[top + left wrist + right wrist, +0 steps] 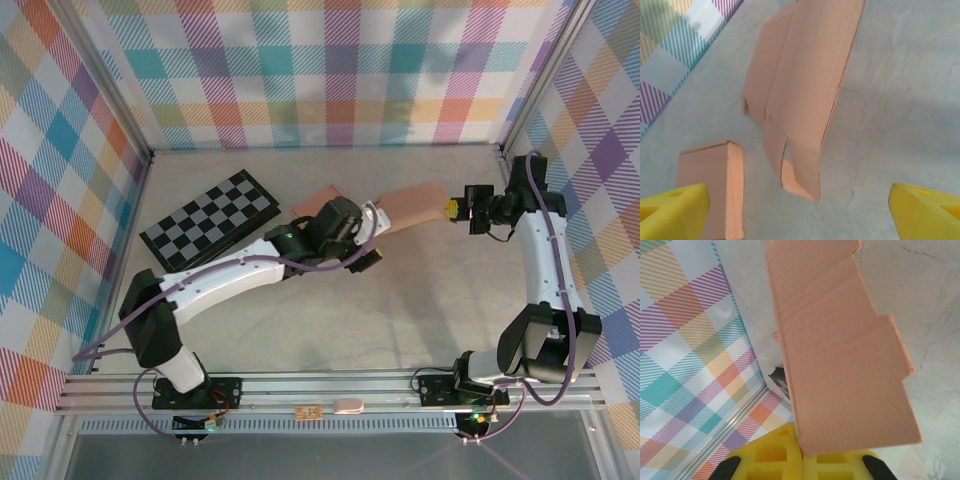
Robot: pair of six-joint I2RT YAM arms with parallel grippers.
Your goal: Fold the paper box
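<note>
The paper box (415,208) is a flat pink cardboard blank, held off the table at mid-right. My right gripper (453,210) is shut on its right edge. In the right wrist view the yellow pads (775,460) pinch the sheet's (840,365) near end. In the left wrist view the blank (805,90) hangs with its flaps down, beyond my left gripper (800,215). That gripper is open, its yellow fingertips (675,210) wide apart and nothing between them. In the top view it (378,235) sits just left of the blank's free end.
A smaller pink folded cardboard piece (715,190) stands on the table by my left fingertip; the top view has it (318,202) behind the left wrist. A folded chessboard (210,232) lies at the left. Checked walls enclose the grey table (430,310).
</note>
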